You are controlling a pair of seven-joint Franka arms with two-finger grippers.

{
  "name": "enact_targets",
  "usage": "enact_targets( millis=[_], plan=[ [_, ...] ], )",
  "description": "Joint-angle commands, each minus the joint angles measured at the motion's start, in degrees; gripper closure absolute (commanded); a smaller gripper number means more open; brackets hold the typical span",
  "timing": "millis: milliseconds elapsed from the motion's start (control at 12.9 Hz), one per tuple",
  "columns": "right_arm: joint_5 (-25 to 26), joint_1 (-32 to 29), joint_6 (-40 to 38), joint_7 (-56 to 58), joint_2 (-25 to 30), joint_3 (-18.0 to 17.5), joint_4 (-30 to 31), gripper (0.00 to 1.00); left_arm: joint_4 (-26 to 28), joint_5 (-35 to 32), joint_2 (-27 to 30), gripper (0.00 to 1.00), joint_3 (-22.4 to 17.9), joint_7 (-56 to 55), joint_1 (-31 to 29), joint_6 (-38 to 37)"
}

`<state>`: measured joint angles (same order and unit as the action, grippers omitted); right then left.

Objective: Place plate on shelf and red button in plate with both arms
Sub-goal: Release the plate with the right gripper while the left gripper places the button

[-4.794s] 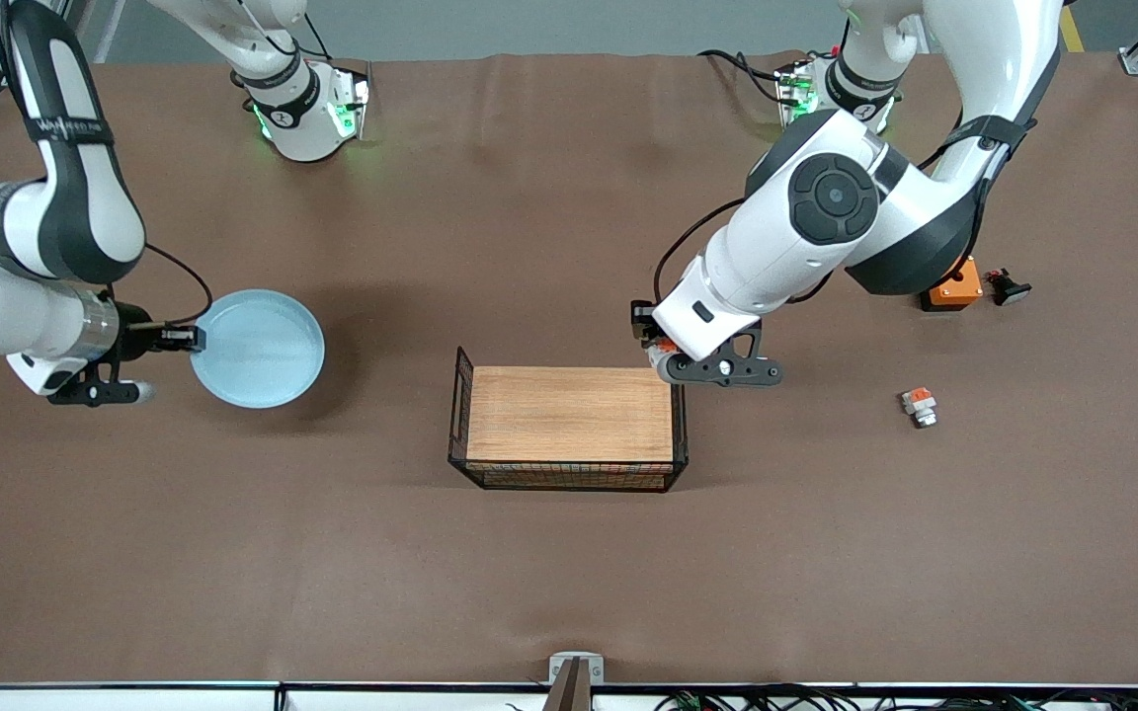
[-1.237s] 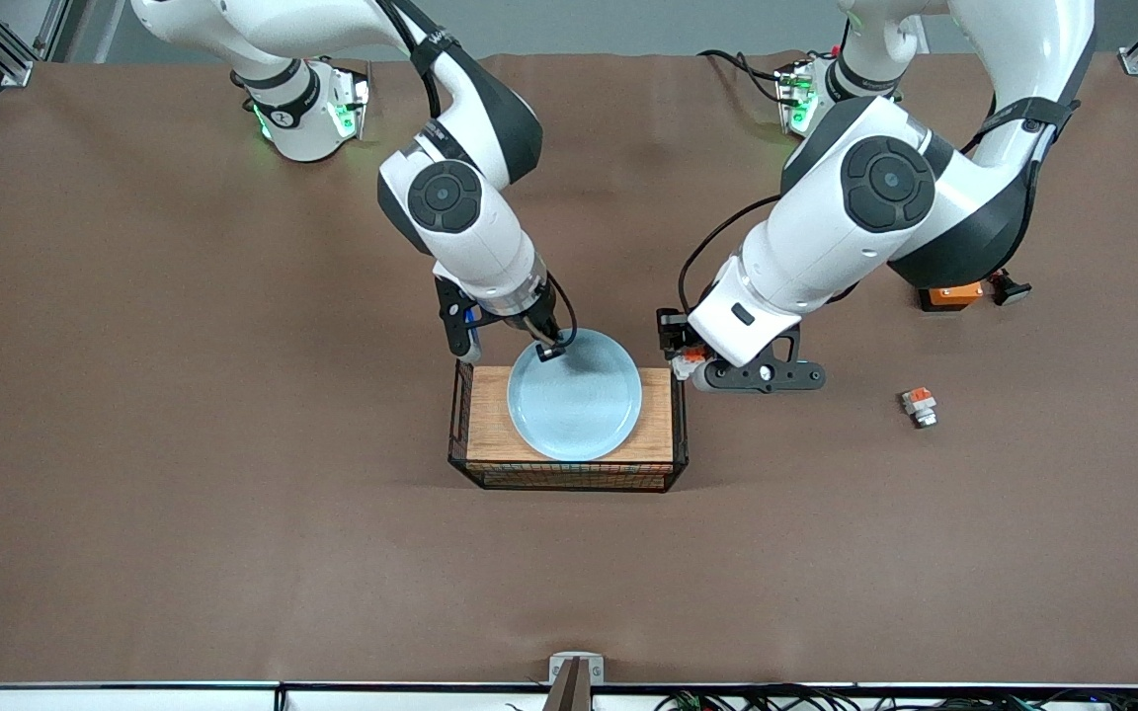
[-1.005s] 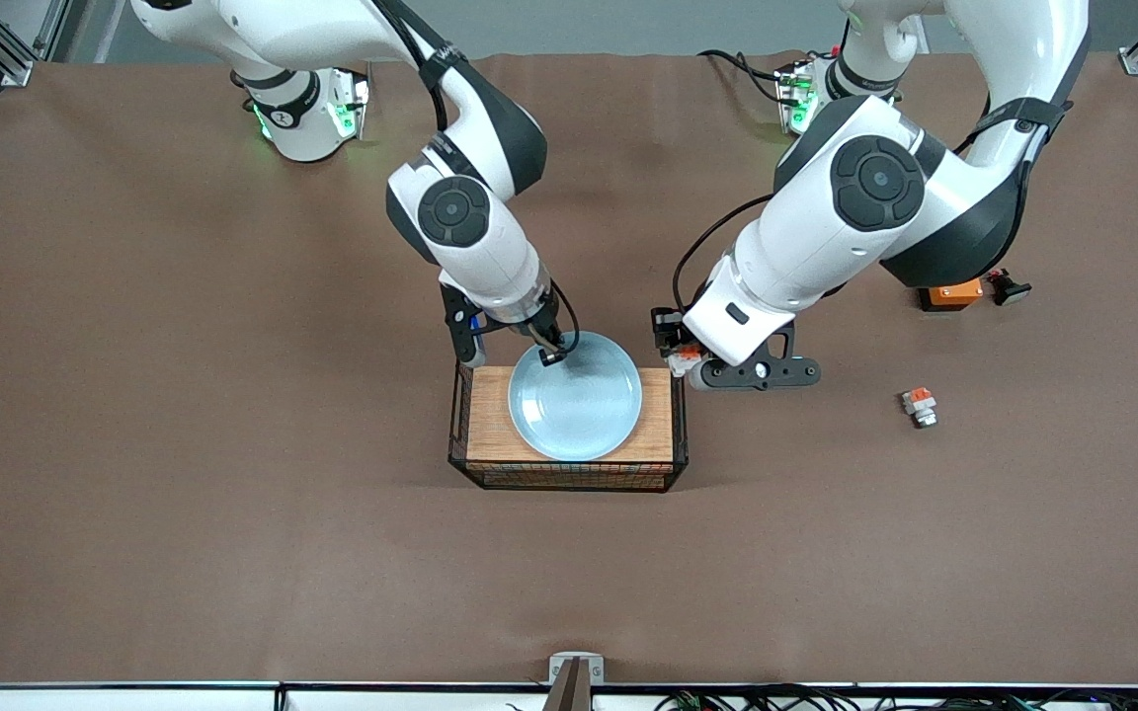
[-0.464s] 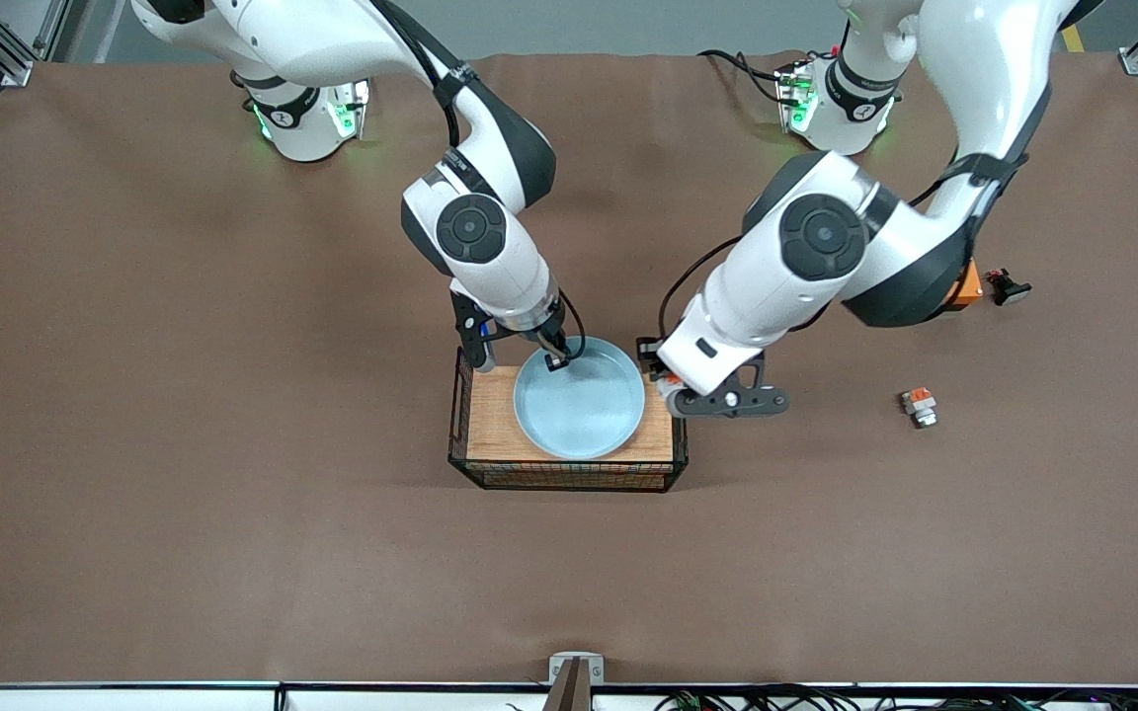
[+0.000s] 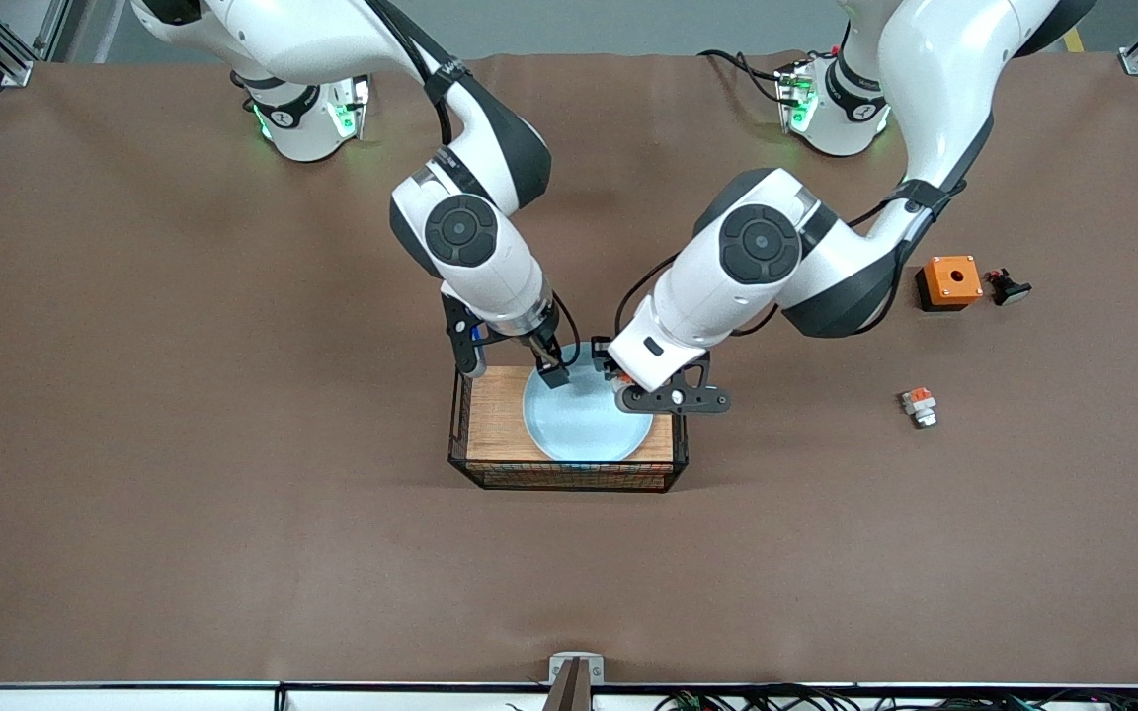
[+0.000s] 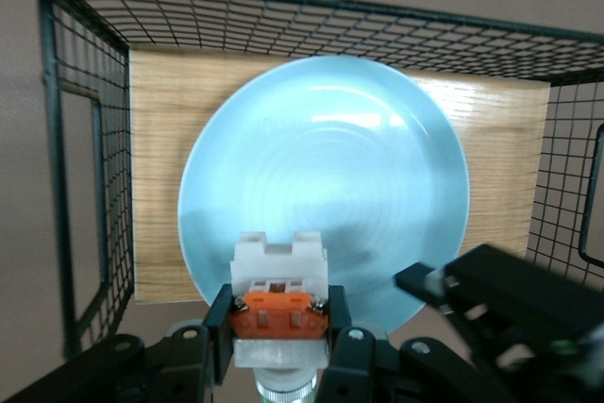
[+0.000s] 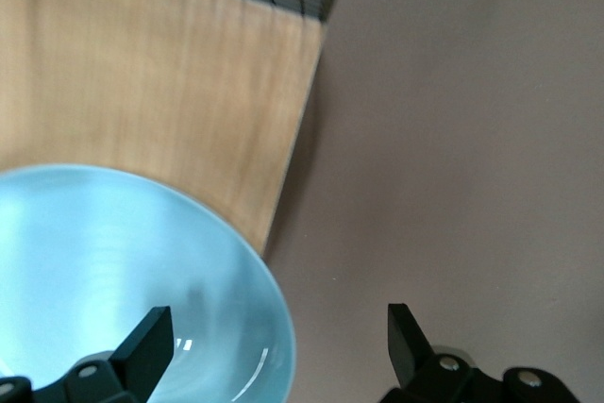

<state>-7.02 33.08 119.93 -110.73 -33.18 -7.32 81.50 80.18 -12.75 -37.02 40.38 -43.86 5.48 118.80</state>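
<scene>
Plate [image 5: 584,425] in wire basket [image 5: 460,434], red button [image 6: 279,292] above

Plate [image 5: 579,430]: glossy, smooth glaze. Tray [image 5: 495,415]: wood-grain board, black wire-mesh walls. Tabletop [image 5: 233,543]: matt brown covering. Red button [image 6: 280,276]: plastic.

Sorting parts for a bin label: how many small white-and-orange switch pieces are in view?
2. One switch piece is gripped in the left end effector over the plate; the other piece lies on the table toward the left arm's end.
</scene>
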Motion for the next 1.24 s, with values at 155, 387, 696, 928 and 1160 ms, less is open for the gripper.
enact_targets(
  millis=[155, 387, 696, 928, 1160],
  plan=[
    [0.61, -2.67, -10.04, 3.58, 0.13, -0.59, -6.07, 0.0, -1.08, -2.02, -1.74, 0.91, -6.88, -4.03, 7.86, 2.39],
    [0.69, -3.98, -16.29, 11.21, 4.69, -0.5, -6.7, 0.0, -1.08, -2.11, -2.09, 0.38, -10.67, -4.13, 11.12, 4.68],
    [0.69, -7.76, -25.78, 23.07, 10.57, -0.5, -6.7, 0.0, -1.34, -2.54, 2.28, 0.0, -11.29, -4.05, 10.96, -0.9],
    [0.78, -10.75, -30.97, 32.3, 14.44, -0.42, -6.7, 0.0, -6.17, -3.07, 7.04, 0.0, -12.16, -2.73, 8.42, -13.12],
    [2.0, -14.26, -35.63, 46.17, 18.75, -0.33, -6.09, 0.0, -6.36, -3.42, 16.25, 0.0, -12.6, 2.35, 2.71, -21.13]
  ],
)
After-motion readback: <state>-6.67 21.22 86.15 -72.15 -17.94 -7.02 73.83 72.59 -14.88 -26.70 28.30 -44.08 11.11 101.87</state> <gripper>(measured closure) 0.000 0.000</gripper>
